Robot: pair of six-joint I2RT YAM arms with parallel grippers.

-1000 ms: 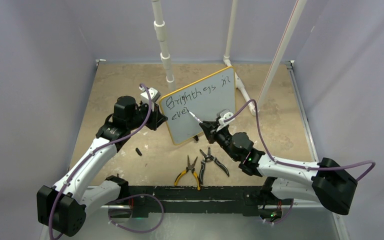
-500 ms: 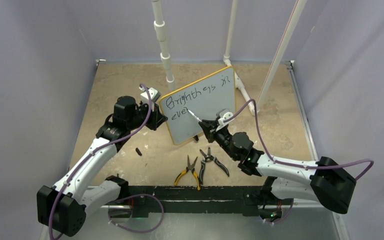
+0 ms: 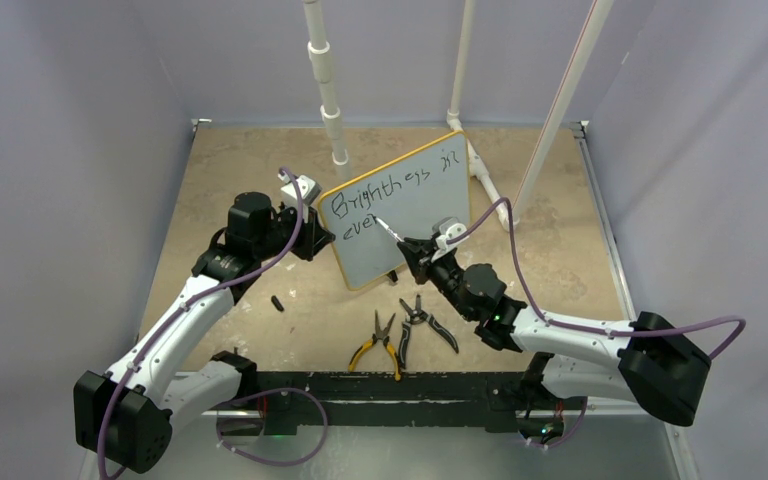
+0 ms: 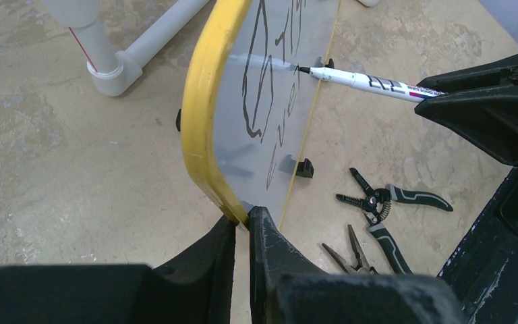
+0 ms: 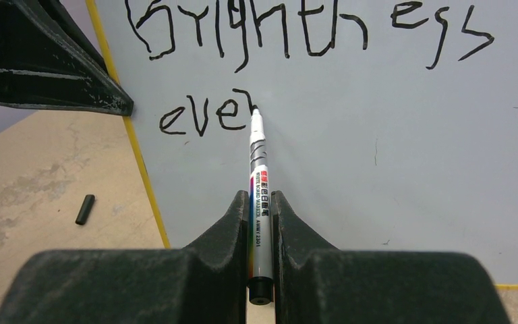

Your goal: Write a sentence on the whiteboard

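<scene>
The whiteboard (image 3: 415, 215) stands tilted up on the table, its yellow rim (image 4: 199, 101) pinched at the left edge by my left gripper (image 4: 243, 219), which is shut on it. The sentence (image 5: 297, 34) reads "Brightness in" on the top line and "ever" (image 5: 206, 116) below it. My right gripper (image 5: 261, 199) is shut on a white marker (image 5: 257, 182), uncapped. The marker's black tip touches the board at the end of "ever". In the top view the marker (image 3: 390, 232) points up-left from the right gripper (image 3: 410, 250).
A black marker cap (image 3: 277, 303) lies on the tan table left of the board. Yellow-handled pliers (image 3: 375, 345) and black wire strippers (image 3: 428, 322) lie in front of it. White PVC pipes (image 3: 328, 90) stand behind, with a pipe foot (image 3: 482, 172) at the board's right.
The right arm has shifted very slightly, with the marker tip staying at the end of the second line. The left arm and the board have not moved.
</scene>
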